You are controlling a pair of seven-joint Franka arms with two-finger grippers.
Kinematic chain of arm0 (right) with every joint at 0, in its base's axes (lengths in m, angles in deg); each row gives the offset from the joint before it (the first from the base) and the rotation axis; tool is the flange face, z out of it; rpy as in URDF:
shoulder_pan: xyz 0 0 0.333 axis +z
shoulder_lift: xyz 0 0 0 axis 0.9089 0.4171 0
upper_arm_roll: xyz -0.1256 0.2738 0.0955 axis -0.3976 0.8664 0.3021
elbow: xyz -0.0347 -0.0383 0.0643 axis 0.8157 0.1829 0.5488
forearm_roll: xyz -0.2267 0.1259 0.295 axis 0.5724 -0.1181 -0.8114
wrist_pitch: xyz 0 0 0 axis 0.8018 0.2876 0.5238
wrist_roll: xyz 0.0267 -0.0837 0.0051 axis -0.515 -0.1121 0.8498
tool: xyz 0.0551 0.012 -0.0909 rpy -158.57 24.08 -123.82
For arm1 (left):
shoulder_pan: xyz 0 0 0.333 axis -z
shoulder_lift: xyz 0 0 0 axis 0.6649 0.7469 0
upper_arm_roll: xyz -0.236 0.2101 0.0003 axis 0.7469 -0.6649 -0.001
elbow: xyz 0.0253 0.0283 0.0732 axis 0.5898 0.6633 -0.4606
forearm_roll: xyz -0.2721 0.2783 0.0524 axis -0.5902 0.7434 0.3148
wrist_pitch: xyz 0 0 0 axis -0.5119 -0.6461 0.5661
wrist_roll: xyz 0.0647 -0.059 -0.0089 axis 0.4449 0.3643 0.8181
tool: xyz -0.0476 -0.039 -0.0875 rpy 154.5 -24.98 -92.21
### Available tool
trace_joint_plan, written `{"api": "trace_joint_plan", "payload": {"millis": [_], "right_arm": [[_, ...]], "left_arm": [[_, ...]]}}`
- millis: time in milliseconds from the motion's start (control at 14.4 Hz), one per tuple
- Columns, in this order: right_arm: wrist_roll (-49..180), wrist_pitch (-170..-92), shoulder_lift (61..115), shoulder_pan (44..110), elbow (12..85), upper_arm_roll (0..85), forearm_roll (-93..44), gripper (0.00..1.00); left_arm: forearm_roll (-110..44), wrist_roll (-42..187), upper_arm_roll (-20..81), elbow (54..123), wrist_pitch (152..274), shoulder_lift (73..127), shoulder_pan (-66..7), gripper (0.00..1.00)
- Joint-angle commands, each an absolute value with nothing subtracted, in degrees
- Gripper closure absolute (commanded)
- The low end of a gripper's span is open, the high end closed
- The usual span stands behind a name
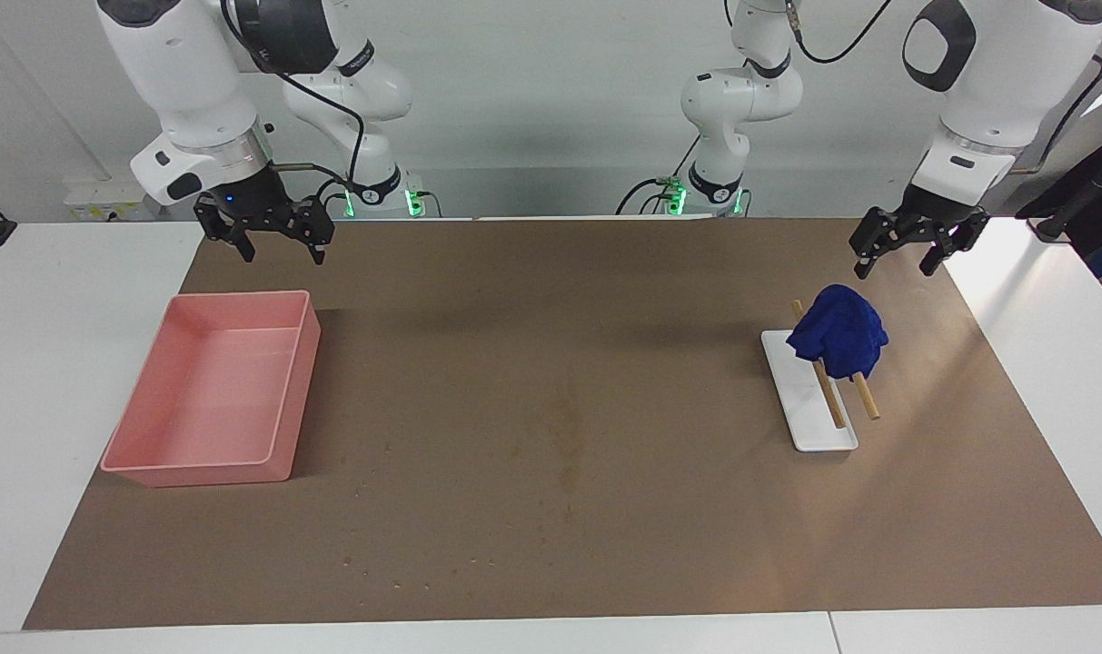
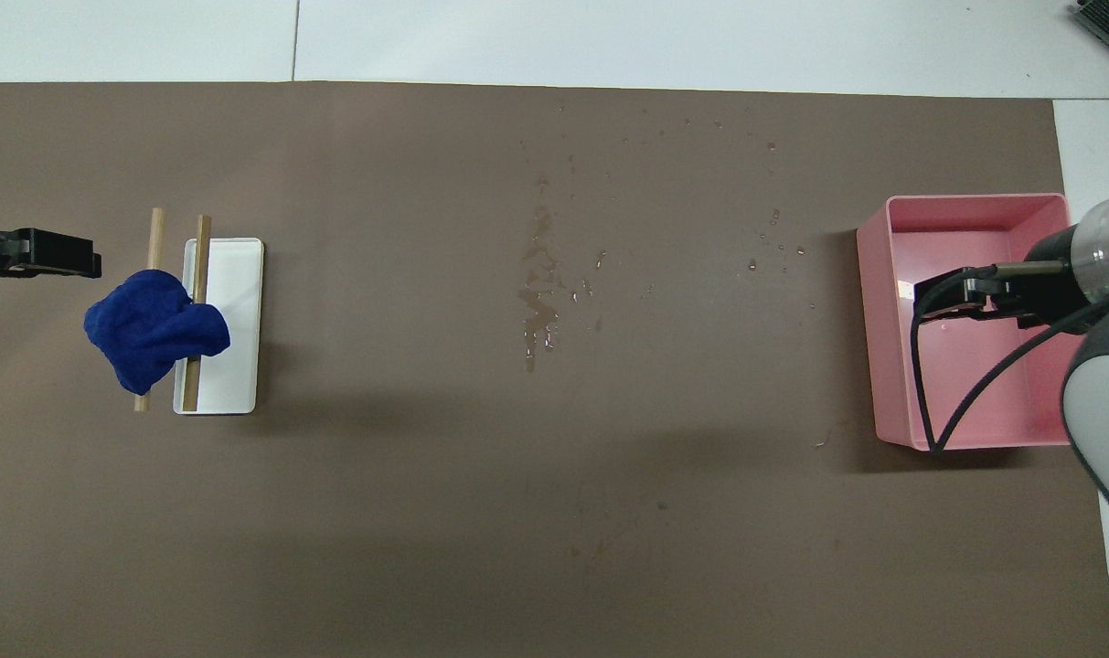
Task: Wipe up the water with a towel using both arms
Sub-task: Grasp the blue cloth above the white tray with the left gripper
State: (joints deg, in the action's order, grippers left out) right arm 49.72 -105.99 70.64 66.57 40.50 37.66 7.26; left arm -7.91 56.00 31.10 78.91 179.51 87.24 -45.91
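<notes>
While the towel (image 1: 838, 341) lies draped on the sticks at right of frame, the left claw (image 1: 908, 255) hangs released just above it.
From overhead, towel (image 2: 154, 335) and left claw (image 2: 35, 259) are seen at left, water (image 2: 539, 292) at centre; the right claw (image 1: 273, 247), released, waits.

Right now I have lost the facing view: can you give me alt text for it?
The blue towel hangs over two wooden sticks on a white tray, unheld, with the open left gripper raised above it. The water stains the middle of the brown mat; the open right gripper waits above the pink bin.
</notes>
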Motion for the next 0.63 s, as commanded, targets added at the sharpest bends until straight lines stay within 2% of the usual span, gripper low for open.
{"api": "trace_joint_plan", "payload": {"millis": [0,348,557], "right_arm": [[51.0,-104.6,70.3,65.7,40.1,38.1,7.0,0.00],[50.9,-104.5,70.3,64.8,40.1,38.1,7.0,0.00],[50.9,-104.6,70.3,64.8,40.1,38.1,7.0,0.00]], "left_arm": [[-8.2,56.7,31.2,89.1,187.1,82.2,-48.0,0.00],[-8.2,88.4,31.3,94.9,190.7,81.9,-48.4,0.00],[-8.3,95.8,31.2,99.1,194.2,81.9,-49.0,0.00]]}}
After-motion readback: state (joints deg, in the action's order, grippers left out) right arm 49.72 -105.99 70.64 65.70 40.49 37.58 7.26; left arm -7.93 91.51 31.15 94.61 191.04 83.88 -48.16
